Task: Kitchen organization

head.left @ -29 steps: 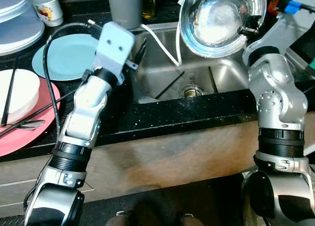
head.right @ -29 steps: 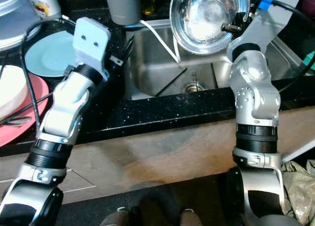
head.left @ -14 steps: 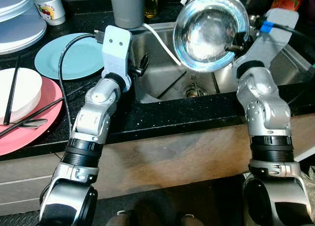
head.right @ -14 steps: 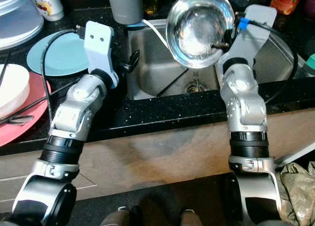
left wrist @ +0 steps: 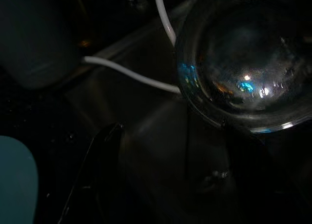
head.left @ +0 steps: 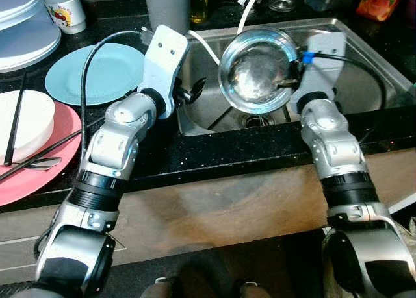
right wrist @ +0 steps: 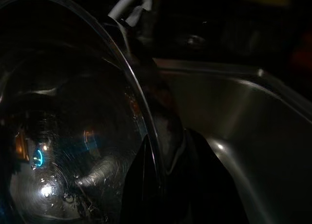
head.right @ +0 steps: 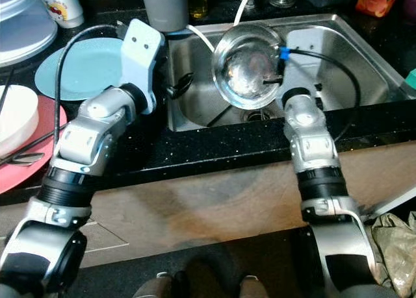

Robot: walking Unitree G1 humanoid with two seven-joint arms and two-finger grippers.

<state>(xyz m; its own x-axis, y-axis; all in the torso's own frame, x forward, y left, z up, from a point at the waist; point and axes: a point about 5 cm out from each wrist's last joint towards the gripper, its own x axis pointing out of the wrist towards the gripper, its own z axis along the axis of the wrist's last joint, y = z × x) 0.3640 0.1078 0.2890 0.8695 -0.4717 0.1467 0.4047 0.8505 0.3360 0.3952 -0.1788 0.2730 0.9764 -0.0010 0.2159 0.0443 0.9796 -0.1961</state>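
One steel bowl (head.left: 255, 75) hangs over the sink (head.left: 364, 58), its rim pinched between the right pincer's (head.left: 290, 85) closed-down fingers.

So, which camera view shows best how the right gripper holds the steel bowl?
The right wrist view: the right gripper pinches the steel bowl by its rim, one finger on each side. The eye views show the whole bowl above the sink; the left wrist view shows its dark inside.

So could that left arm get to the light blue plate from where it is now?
Probably yes. The light blue plate lies bare on the counter just beside the left tool, which hangs at the sink's edge with nothing between them.
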